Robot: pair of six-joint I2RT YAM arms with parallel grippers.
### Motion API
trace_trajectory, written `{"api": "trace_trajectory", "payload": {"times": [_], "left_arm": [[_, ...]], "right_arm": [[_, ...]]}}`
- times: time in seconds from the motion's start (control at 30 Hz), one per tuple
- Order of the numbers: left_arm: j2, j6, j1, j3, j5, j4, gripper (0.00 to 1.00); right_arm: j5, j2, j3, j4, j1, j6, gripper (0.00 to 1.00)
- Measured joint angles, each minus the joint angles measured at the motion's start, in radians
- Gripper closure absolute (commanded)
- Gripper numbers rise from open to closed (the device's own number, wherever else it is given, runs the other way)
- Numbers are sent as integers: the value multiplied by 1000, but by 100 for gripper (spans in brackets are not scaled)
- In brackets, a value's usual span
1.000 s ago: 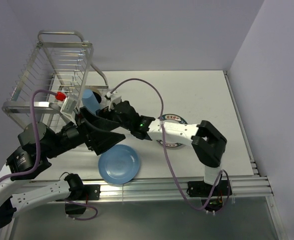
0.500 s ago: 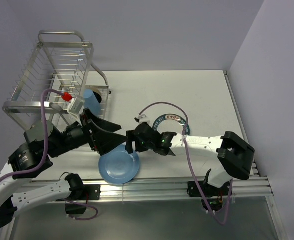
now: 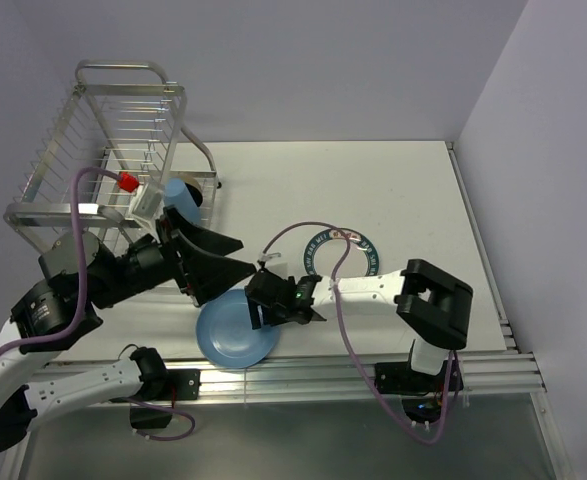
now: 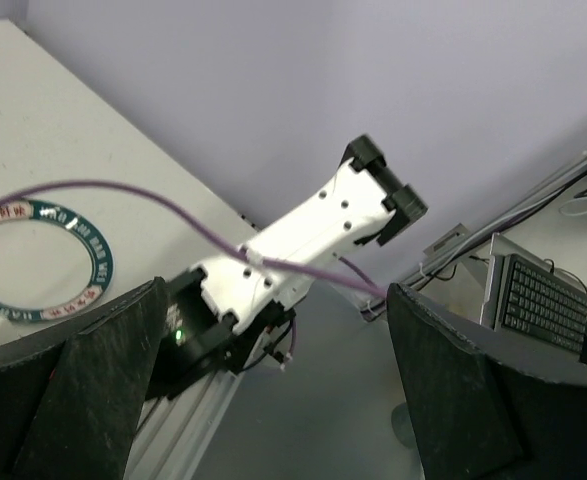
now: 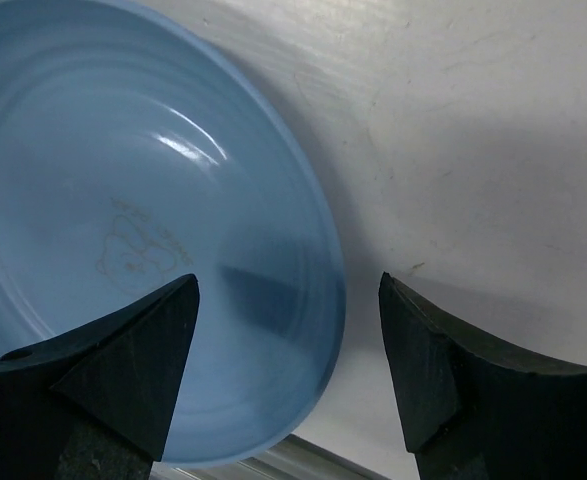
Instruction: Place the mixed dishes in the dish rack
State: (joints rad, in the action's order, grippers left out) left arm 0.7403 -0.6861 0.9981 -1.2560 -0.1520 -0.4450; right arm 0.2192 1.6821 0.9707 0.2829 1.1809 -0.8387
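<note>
At the table's (image 3: 413, 190) near edge, the right gripper (image 5: 285, 300) has swung back from the dish rack (image 3: 93, 170) and now straddles the light-blue plate's (image 5: 123, 200) rim. Its fingers are spread but narrowing, so a grasp looks imminent. Beyond, the left gripper (image 3: 231, 256) hovers empty, fingers wide.

robot lab, walled white test table (image 3: 413, 190), computer keyboard (image 4: 538, 305), loose cables (image 4: 563, 185)

A white tabletop (image 3: 413, 190) fills the middle of the top view, closed in by pale lavender walls (image 3: 323, 60) at the back and right. Silver aluminium rails (image 3: 293, 372) run along its near edge. Close up, the tabletop shows faint scuff marks (image 5: 413, 267). Off beyond the table sits a black keyboard (image 4: 538, 312), with a bundle of cables (image 4: 573, 185) running above it.
</note>
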Motion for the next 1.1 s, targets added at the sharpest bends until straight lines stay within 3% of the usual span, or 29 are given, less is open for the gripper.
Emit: {"api": "trace_trajectory", "payload": {"times": [0.1, 0.2, 0.23, 0.3, 0.43, 0.47, 0.8, 1.1], "left_arm": [[33, 22, 0, -62, 15, -1, 3], [70, 52, 0, -123, 32, -1, 2], [86, 65, 0, -145, 39, -2, 2], [122, 88, 0, -190, 54, -3, 2], [185, 142, 0, -264, 98, -8, 2], [199, 156, 0, -281, 114, -9, 2], [184, 306, 0, -352, 286, 100, 3], [-32, 427, 0, -177, 501, 495, 8]], "right_arm": [[25, 45, 31, 37, 21, -8, 25], [31, 46, 30, 42, 26, -13, 38], [32, 46, 29, 39, 26, -16, 51], [34, 45, 20, 24, 26, -18, 62], [37, 37, -13, -17, 24, -28, 97], [33, 29, -16, -35, 23, -36, 100], [61, -29, -27, -68, 24, -22, 100], [339, -318, -7, 58, 24, 149, 100]]}}
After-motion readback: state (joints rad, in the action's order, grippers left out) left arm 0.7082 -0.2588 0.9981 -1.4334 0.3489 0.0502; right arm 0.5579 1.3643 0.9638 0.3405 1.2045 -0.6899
